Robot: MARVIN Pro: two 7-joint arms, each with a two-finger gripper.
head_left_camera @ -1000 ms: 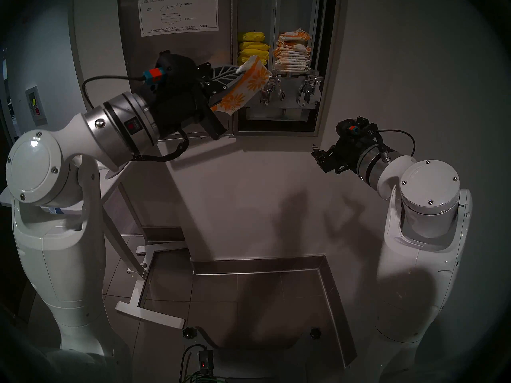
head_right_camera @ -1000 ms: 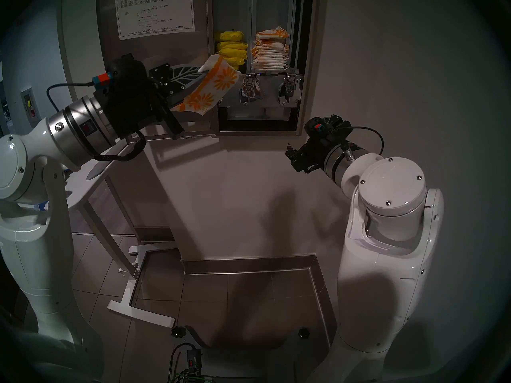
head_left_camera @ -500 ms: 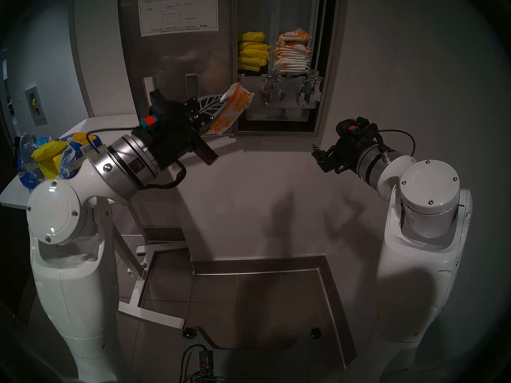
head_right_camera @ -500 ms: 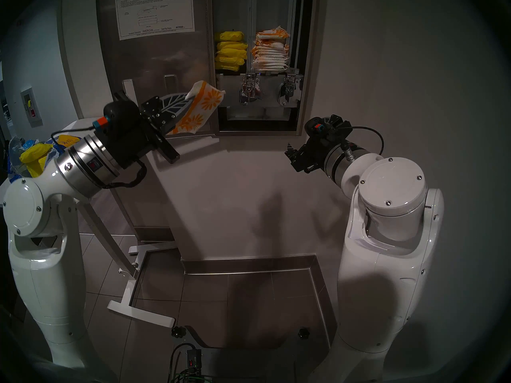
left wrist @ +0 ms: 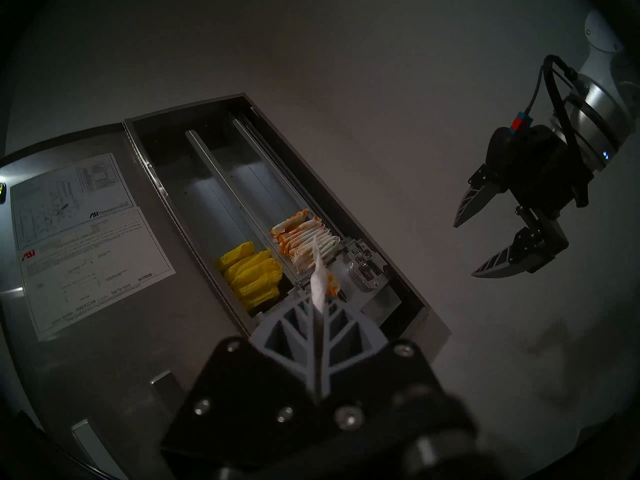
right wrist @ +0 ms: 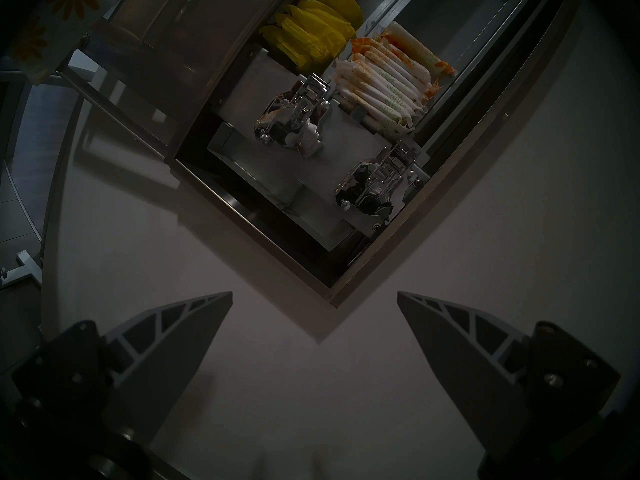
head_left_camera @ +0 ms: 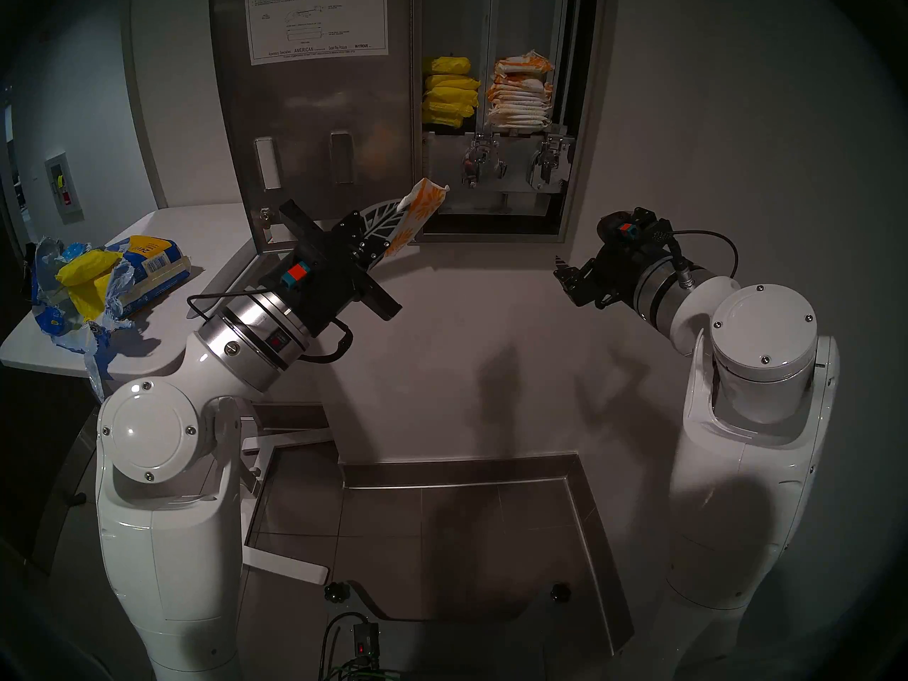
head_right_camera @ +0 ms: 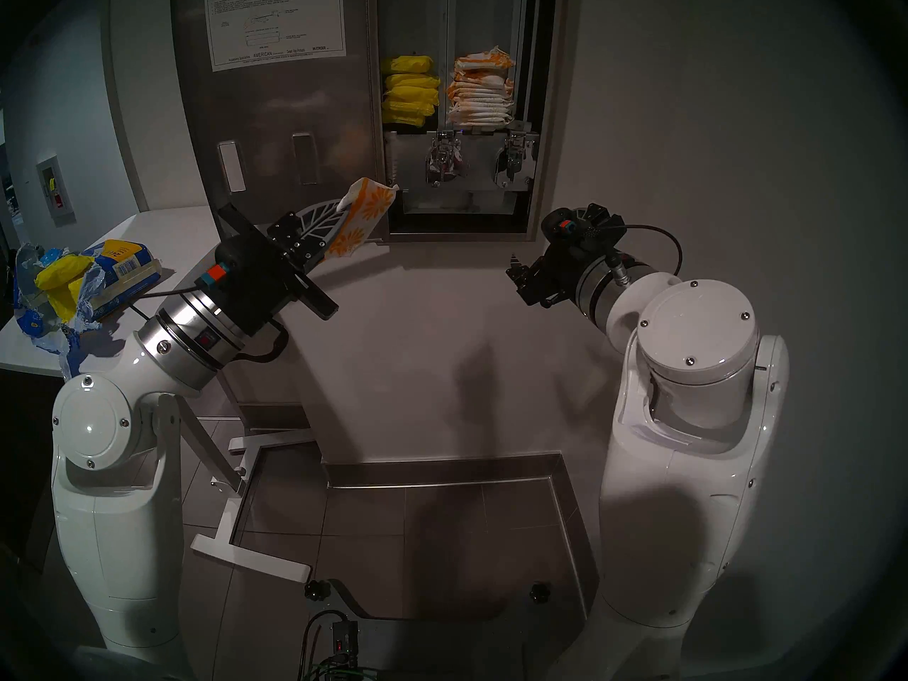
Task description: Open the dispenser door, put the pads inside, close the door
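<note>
The steel dispenser door stands swung open to the left, with a white instruction sheet on its back. My left gripper is shut on one daisy-printed pad, which is tilted in front of the door's lower right corner and below the open cabinet's shelves. From the left wrist view that pad shows edge-on between the fingers. Several pads are stacked in the right column. My right gripper hangs open and empty below the cabinet's right side, its fingers wide apart.
Yellow packets lie at the bottom of the cabinet's left column. Two chrome lever mechanisms sit under the columns. A white table at the left carries a torn blue-and-yellow bag. Its legs spread over the tiled floor.
My left arm has dropped and pulled back from the level of the columns, still holding the pad. The wrist has rolled, so the pad now looks narrower. The right arm has not moved.
</note>
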